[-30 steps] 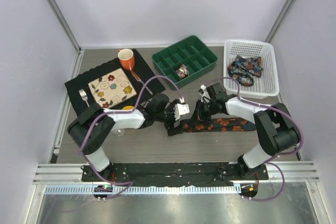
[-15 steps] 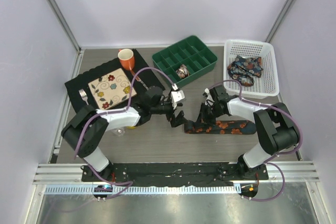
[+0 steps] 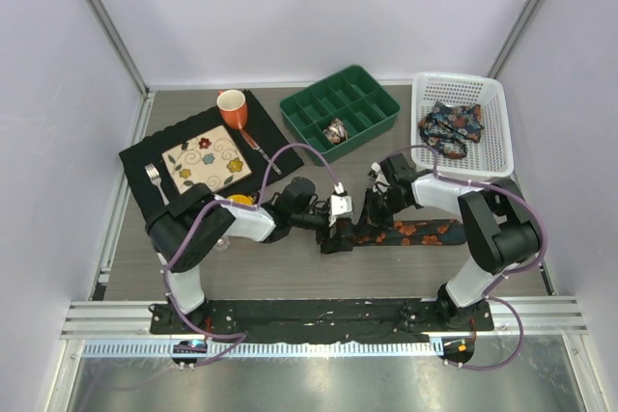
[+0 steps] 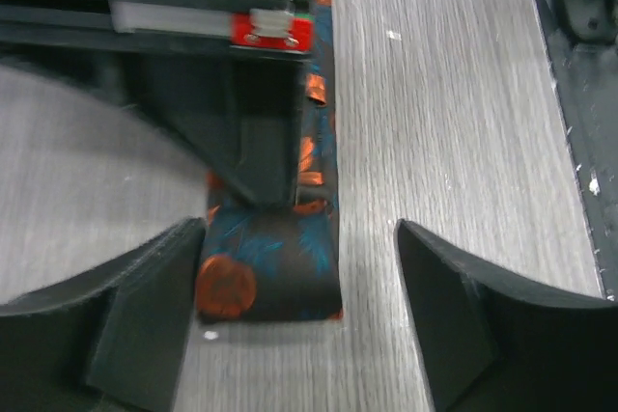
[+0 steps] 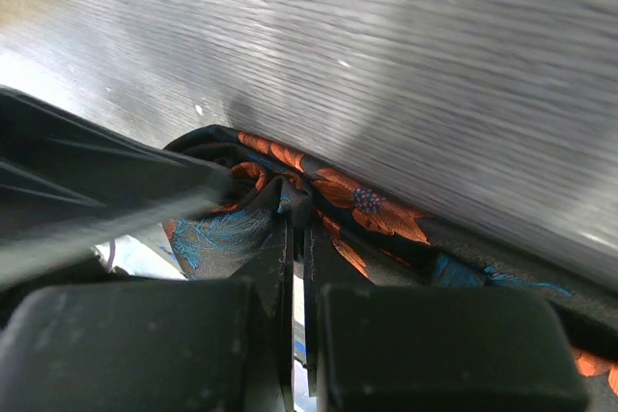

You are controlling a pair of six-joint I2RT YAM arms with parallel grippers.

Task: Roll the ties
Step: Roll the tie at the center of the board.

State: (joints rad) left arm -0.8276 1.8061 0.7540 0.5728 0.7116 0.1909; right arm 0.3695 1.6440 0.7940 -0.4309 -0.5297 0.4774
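Tie (image 3: pixel 410 232) lies on the table (image 3: pixel 251 272), folded end between the left gripper (image 4: pixel 299 238), which is spread wide and holds nothing. Right gripper (image 5: pixel 299 267) clenched on the fold. Risk: tie sits off-centre, so closing may catch one layer, bump the right gripper, and loosen the fold.

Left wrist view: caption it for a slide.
Open left pincer straddles the end of the tie while the shut right pincer pins it.
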